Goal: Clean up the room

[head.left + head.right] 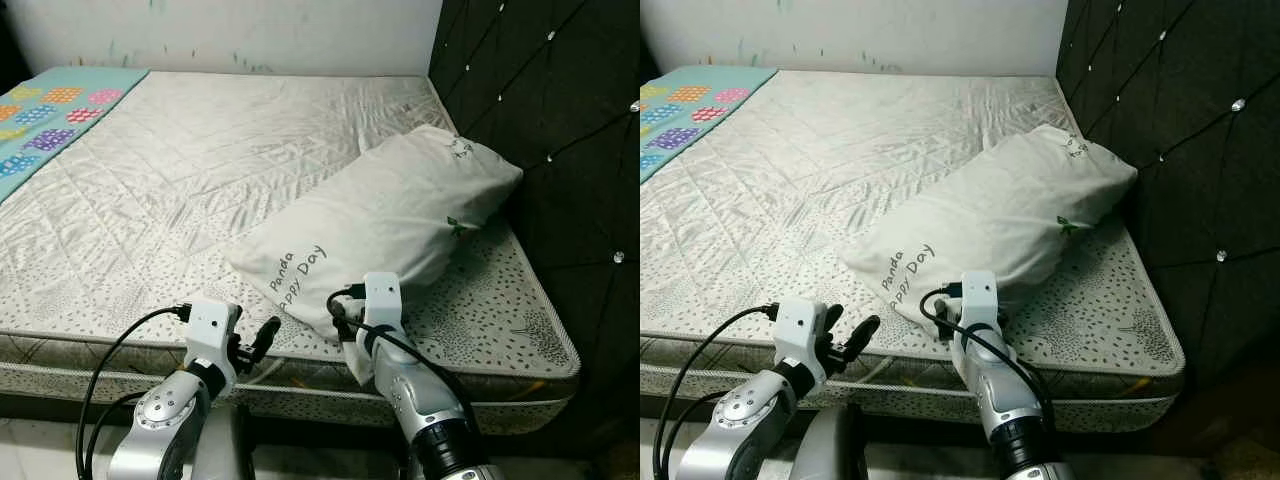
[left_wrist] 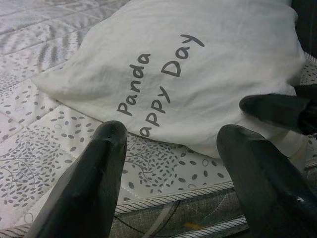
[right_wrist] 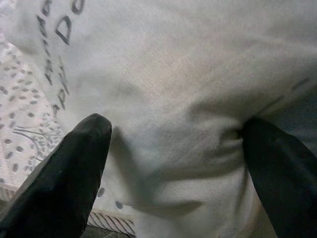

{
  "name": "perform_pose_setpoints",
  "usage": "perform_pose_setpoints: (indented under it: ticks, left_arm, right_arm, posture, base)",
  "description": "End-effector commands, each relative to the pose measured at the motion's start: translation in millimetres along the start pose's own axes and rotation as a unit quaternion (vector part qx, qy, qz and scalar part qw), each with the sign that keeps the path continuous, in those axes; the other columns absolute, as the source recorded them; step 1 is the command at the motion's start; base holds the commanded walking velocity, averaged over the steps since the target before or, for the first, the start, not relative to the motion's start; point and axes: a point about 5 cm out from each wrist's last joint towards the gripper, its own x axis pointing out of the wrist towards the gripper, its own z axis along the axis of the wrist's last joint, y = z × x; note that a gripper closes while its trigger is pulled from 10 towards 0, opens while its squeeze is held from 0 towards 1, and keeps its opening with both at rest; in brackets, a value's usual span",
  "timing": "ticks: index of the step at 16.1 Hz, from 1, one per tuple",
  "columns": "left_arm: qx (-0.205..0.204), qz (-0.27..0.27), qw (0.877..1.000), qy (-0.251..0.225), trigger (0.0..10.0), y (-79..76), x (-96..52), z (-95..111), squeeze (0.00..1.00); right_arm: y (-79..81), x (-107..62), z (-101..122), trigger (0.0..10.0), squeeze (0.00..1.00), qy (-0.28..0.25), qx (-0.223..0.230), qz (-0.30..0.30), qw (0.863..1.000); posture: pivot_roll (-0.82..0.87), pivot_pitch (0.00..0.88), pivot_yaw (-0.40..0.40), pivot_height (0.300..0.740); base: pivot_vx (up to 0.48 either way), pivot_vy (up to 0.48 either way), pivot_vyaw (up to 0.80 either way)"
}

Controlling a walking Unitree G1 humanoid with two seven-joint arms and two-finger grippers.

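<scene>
A white pillow (image 1: 390, 220) printed "Panda Happy Day" lies slantwise on the right side of the bed (image 1: 180, 180), one end against the headboard. My right gripper (image 3: 176, 131) is open at the pillow's near corner, its fingers (image 3: 74, 163) spread wide with pillow fabric bulging between them. In the head view its wrist (image 1: 380, 300) sits right at that corner. My left gripper (image 2: 173, 134) is open over the mattress's front edge (image 2: 163, 198), a little left of the pillow (image 2: 198, 64), with nothing between its fingers (image 1: 265, 338).
A dark tufted headboard (image 1: 560, 130) rises along the bed's right side. A teal blanket (image 1: 50, 115) with coloured dot patches lies at the far left corner. A white wall (image 1: 250, 30) stands behind the bed. Pale floor (image 1: 40, 450) shows below the mattress.
</scene>
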Motion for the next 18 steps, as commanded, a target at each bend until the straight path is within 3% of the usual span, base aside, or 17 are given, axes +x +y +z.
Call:
perform_pose_setpoints:
  ticks: [1,4,7,11,12,18]
  left_arm:
    - [0.007,0.002,1.000,-0.002,10.0,-0.3,1.3,1.8,0.00]
    - [0.007,-0.001,1.000,-0.001,10.0,-1.9,2.9,1.7,0.00]
    - [0.009,0.001,1.000,-0.002,10.0,-1.5,2.6,2.4,0.00]
    - [0.006,0.007,1.000,-0.001,10.0,0.0,0.0,2.5,0.00]
    - [0.005,0.007,1.000,-0.001,10.0,0.3,0.1,2.6,0.00]
    - [0.004,0.010,1.000,-0.003,10.0,0.4,0.5,3.7,0.00]
  right_arm:
    - [17.3,2.6,6.4,10.0,0.00,-0.003,0.014,0.016,1.000]
    - [26.4,9.3,10.1,10.0,0.00,-0.002,0.013,-0.010,1.000]
    - [24.8,15.7,14.8,10.0,0.00,-0.011,0.020,-0.045,0.999]
    - [28.9,21.2,22.6,10.0,0.00,-0.023,0.087,-0.048,0.995]
    - [33.0,22.1,26.5,0.0,0.00,-0.030,0.106,-0.043,0.993]
    - [39.0,24.2,28.2,0.0,0.00,-0.037,0.122,-0.028,0.991]
  posture:
    - [-0.05,0.000,0.008,0.570]
    - [-0.04,0.000,0.011,0.570]
    - [-0.04,0.000,0.011,0.570]
    - [-0.02,0.000,0.007,0.570]
    - [-0.02,0.000,0.008,0.570]
    - [-0.01,0.000,0.007,0.570]
  base:
    - [0.000,0.000,0.00]
    - [0.000,0.000,0.00]
    - [0.000,0.000,0.00]
    - [0.000,0.000,0.00]
    - [0.000,0.000,0.00]
    - [0.000,0.000,0.00]
